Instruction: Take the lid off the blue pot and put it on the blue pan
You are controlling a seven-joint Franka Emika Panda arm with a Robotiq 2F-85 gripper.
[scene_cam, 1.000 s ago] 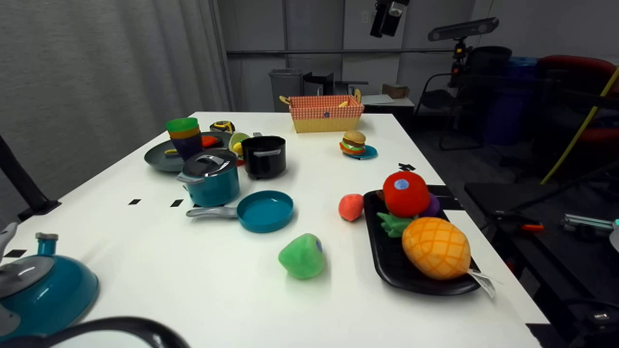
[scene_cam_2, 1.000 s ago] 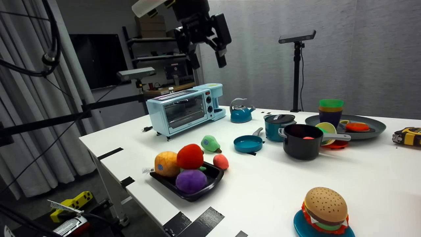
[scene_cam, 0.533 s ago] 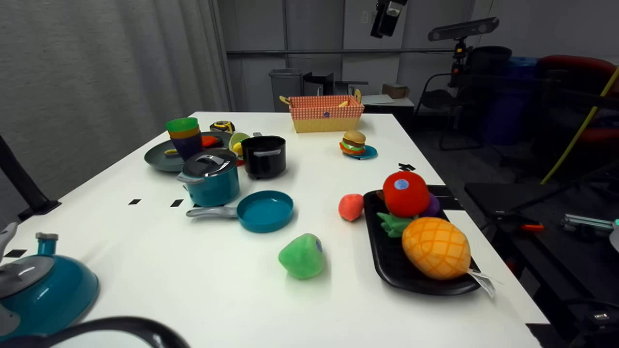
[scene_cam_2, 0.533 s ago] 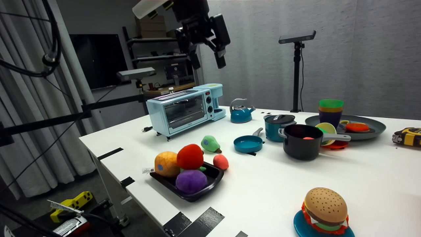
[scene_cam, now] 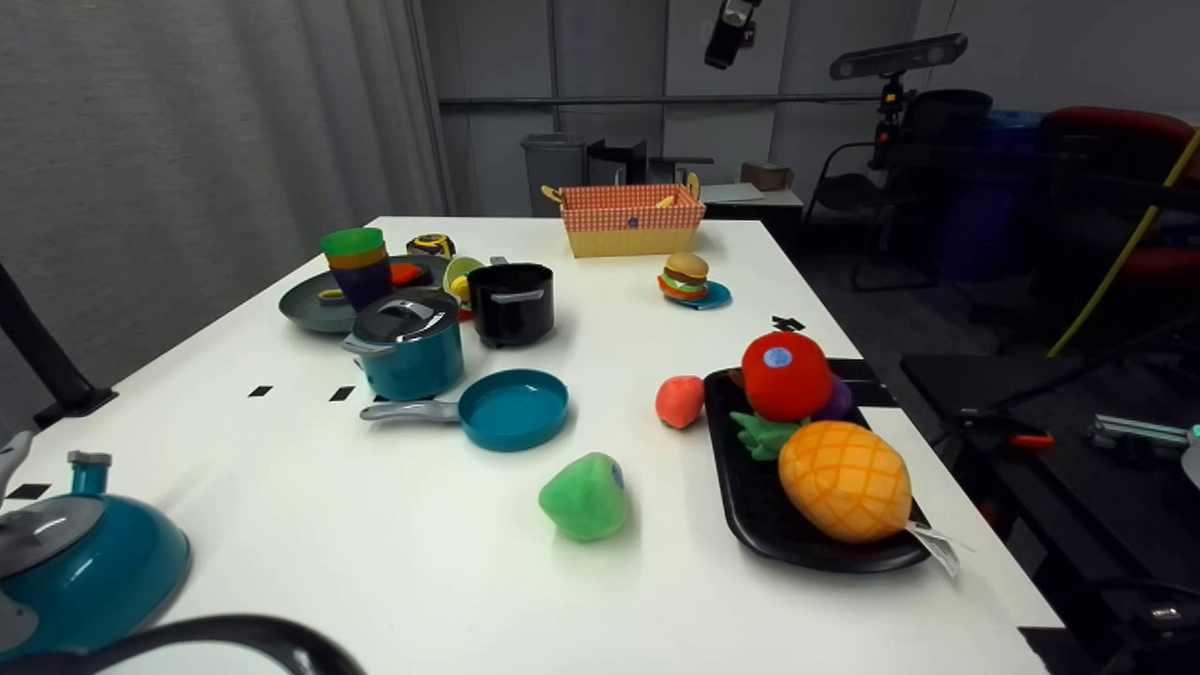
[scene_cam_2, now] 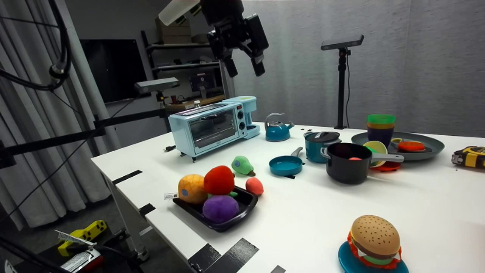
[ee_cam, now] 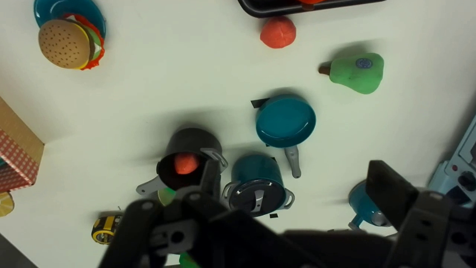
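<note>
The white tabletop, marked with patches of black tape, carries the whole spread. A pale blue toaster oven stands towards one end of it and a checked basket towards the opposite end. The end effector hangs high above, released, its two fingers well apart and pointing down.

A wide dark plate bears a stack of cups, green at the top. A black tray holds a plush pineapple, a red plush toy and a purple plush toy. The kettle, teal with a grey handle, stands near the oven.

The black pot stands upright near the blue pot and has a reddish toy inside. The blue pot is upright too, with a grey handle on either side. The blue pan lies flat just beside it, bowl facing up. The lid, dark with a grey grip, sits on top of the blue pot in all three views.

A toy hamburger rests partly over a small blue plate. A green plush pear lies near the pan, and a coral toy lies just beside the tray; the pear and the coral toy do not touch.
</note>
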